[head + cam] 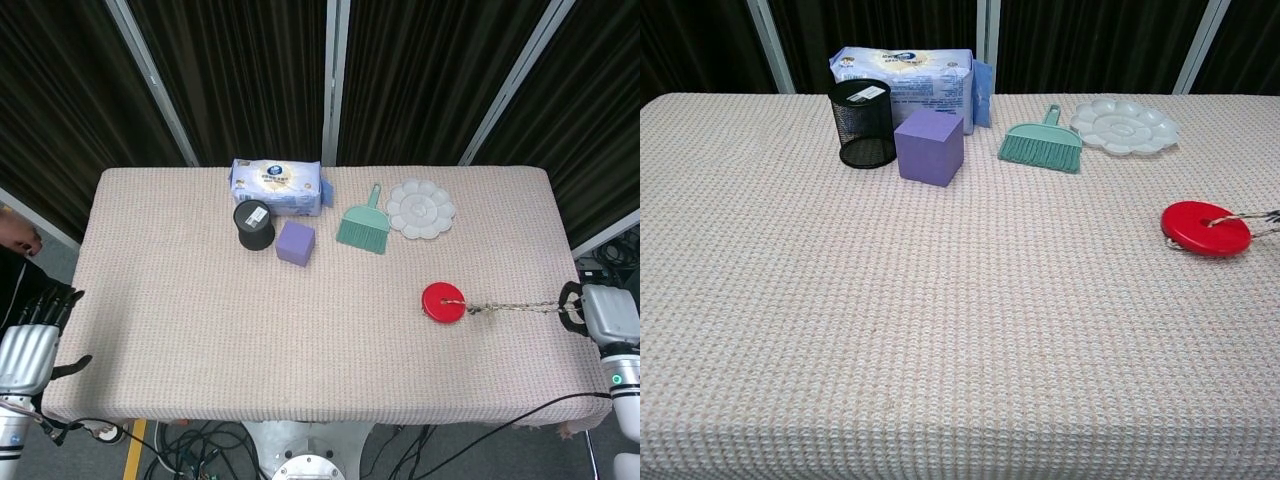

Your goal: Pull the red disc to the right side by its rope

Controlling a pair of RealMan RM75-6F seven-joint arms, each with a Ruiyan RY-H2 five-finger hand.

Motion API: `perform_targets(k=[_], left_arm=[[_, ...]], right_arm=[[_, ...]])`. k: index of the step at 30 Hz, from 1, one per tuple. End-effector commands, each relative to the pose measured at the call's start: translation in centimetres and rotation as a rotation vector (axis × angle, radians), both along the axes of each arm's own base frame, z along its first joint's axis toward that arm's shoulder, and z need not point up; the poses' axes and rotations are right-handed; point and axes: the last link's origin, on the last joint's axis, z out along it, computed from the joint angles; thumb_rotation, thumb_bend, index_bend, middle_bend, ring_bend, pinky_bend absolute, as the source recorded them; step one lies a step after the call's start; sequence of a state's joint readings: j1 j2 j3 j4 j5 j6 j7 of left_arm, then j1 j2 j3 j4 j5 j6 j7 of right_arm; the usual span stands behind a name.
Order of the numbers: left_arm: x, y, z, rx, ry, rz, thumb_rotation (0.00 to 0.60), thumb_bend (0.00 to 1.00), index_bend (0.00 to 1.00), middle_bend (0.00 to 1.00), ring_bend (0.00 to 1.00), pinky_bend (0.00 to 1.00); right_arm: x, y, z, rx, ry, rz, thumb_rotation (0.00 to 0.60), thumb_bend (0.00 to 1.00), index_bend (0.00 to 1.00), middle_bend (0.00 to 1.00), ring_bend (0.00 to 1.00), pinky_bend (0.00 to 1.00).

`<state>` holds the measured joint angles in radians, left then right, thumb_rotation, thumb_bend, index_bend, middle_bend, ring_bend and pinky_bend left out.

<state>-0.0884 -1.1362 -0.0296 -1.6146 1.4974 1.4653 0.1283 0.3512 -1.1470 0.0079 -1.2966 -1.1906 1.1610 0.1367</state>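
A table (180,330) under a beige woven cloth fills the middle. Behind it, at 12 o'clock, hang dark pleated curtains (240,70) split by slanted pale metal posts (152,80). Cables (200,445) lie on grey floor at 6 o'clock.
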Motion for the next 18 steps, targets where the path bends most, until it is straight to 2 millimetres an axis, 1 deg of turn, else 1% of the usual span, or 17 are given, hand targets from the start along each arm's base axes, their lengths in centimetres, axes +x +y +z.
perform_targets(k=[1,4,7,8,10,14,17,18], left_arm=[[0.1,0.1,0.0,0.000,-0.001,-0.003,0.600,0.00,0.13,0.10,0.04,0.13],[0.2,0.1,-0.1,0.000,-0.003,-0.007,0.600,0.00,0.13,0.10,0.04,0.13],[0.3,0.1,-0.2,-0.001,-0.003,-0.009,0.600,0.00,0.13,0.10,0.04,0.13],[0.3,0.1,-0.2,0.000,-0.002,-0.009,0.600,0.00,0.13,0.10,0.04,0.13],[0.3,0.1,-0.1,0.001,-0.001,-0.007,0.600,0.00,0.13,0.10,0.04,0.13],[0.2,0.1,-0.1,0.003,-0.001,-0.006,0.600,0.00,0.13,0.10,0.04,0.13],[0.2,0.1,-0.3,0.005,-0.009,-0.008,0.600,0.00,0.13,0.10,0.04,0.13],[0.2,0.1,-0.3,0.003,-0.008,-0.009,0.600,0.00,0.13,0.10,0.04,0.13]], right_arm=[[-0.1,0.2,0.3,-0.008,-0.016,0.001,0.600,0.44,1.00,0.97,0.40,0.00],[1.6,-0.1,-0.7,0.018,-0.042,0.070,0.600,0.44,1.00,0.97,0.40,0.00],[4.8,-1.0,-2.4,0.046,-0.085,0.178,0.600,0.44,1.00,0.97,0.40,0.00],[6.2,-1.5,-3.2,0.053,-0.104,0.223,0.600,0.44,1.00,0.97,0.40,0.00],[8.4,-2.5,-4.3,0.064,-0.129,0.286,0.600,0.44,1.00,0.97,0.40,0.00],[14.0,-5.1,-7.2,0.101,-0.167,0.417,0.600,0.44,1.00,0.97,0.40,0.00],[16.4,-6.6,-9.5,0.125,-0.128,0.467,0.600,0.44,1.00,0.97,0.40,0.00],[16.8,-6.9,-10.1,0.141,-0.109,0.470,0.600,0.43,1.00,0.97,0.40,0.00]])
